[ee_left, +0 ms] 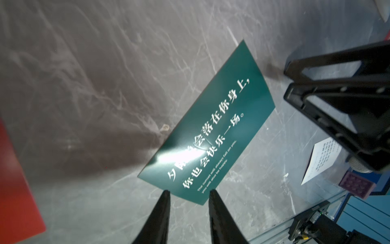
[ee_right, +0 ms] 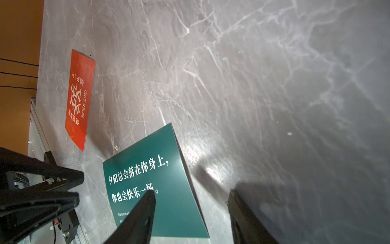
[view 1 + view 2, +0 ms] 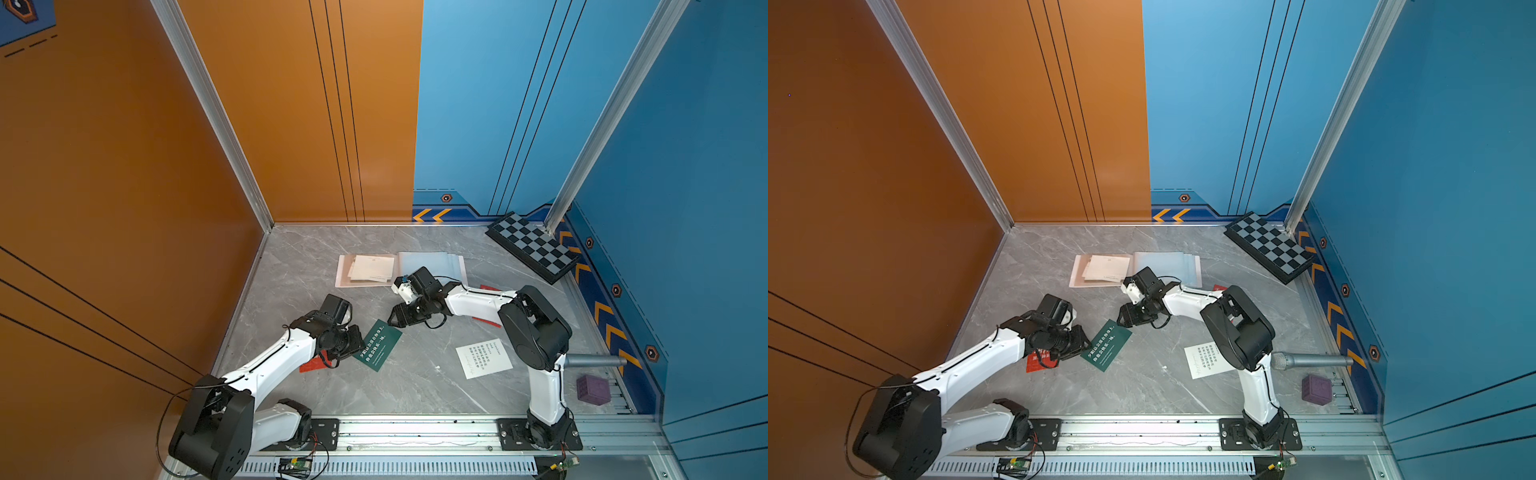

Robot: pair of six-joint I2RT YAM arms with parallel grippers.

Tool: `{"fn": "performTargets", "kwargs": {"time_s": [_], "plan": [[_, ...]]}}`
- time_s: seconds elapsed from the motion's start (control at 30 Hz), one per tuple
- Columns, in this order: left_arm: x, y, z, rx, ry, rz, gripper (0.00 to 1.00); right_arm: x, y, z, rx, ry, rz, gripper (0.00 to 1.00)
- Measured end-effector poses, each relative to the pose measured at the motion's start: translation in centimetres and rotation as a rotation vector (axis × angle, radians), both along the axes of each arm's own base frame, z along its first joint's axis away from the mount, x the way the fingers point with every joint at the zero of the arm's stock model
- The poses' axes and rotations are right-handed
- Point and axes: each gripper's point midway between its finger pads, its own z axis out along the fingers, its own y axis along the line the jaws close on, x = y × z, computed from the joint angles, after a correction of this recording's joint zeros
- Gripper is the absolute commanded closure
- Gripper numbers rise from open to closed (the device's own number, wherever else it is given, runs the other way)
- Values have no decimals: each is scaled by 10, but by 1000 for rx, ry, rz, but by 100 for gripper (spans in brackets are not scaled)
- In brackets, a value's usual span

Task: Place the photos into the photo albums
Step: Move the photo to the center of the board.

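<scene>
Left gripper (image 1: 190, 192): open, tips at dark green card (image 3: 377, 344) edge | Right gripper (image 2: 192, 194): open, near card's far corner | Card: flat, table (image 3: 415, 374) centre | Photo album (image 3: 436, 262): open, far centre

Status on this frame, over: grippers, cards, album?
Both open: left gripper at one end of the green card, right gripper straddling the opposite end. Card loose on the table. Open album behind; right arm across the path.
</scene>
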Motion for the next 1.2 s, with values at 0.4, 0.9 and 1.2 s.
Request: {"fn": "performTargets", "kwargs": {"time_s": [0.4,0.9,1.2], "plan": [[-49,11,-28,27,183,130,56,0,7,1,17,13,30,40],[5,-23,-31,-58,110,120,57,2,17,0,70,3,40,40],[58,-45,-29,-102,25,81,57,29,-30,2,83,3,-114,40]]}}
